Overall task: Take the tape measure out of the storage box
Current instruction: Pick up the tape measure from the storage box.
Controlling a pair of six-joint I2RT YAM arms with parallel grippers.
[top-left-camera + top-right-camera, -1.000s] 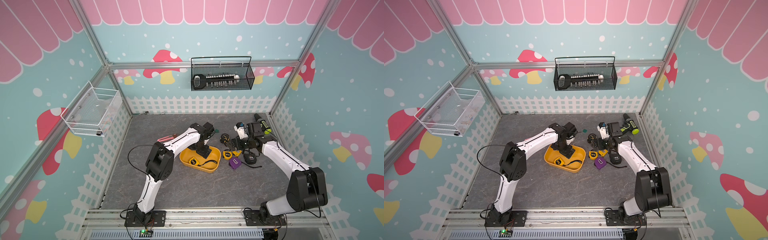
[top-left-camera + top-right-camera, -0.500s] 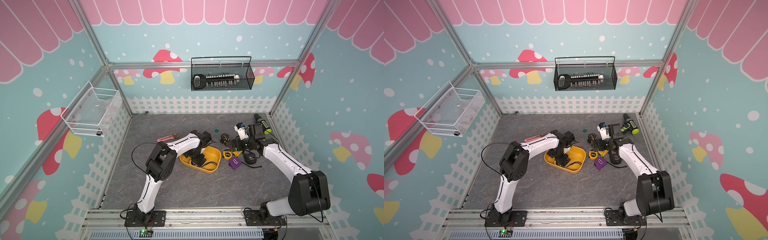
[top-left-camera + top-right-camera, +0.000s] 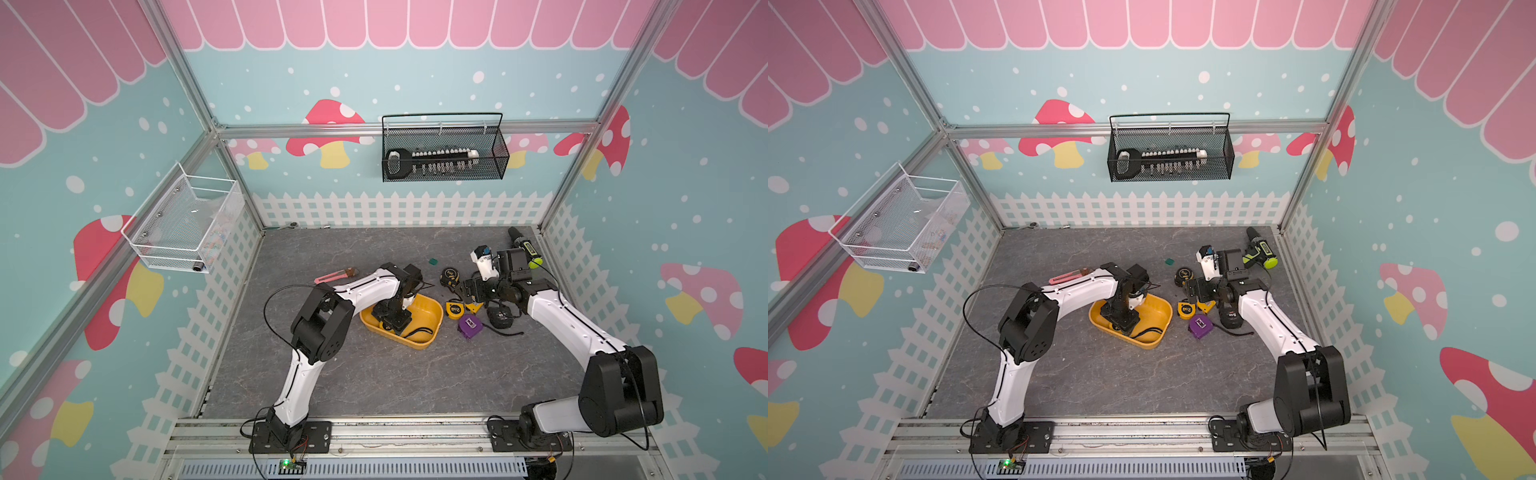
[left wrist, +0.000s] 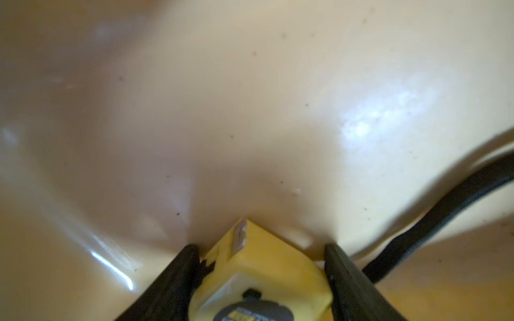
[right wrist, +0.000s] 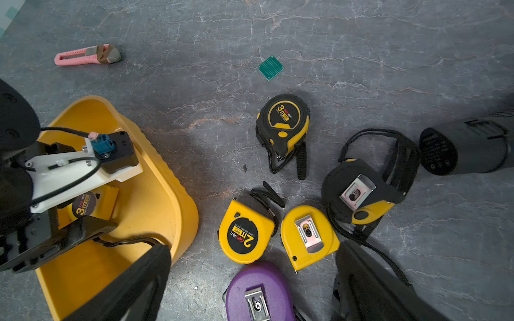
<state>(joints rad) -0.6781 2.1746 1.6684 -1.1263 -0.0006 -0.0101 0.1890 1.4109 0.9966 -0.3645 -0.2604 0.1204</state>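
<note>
1. The left gripper (image 4: 260,247) reaches into the storage box (image 3: 426,311), fingers (image 4: 178,278) pressing both sides of the tape measure (image 4: 264,275) on its floor.
2. The right gripper (image 5: 253,248) hangs wide open, empty, over loose measures (image 5: 282,122) beside the box.

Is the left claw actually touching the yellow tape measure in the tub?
Touching. In the left wrist view, both fingers of the left gripper meet the tape measure, no gap.

6 tape measures (image 5: 282,125), 2 baskets (image 3: 442,162), 1 ea. box (image 5: 167,194), knife (image 5: 86,55), drill (image 3: 1260,249).
</note>
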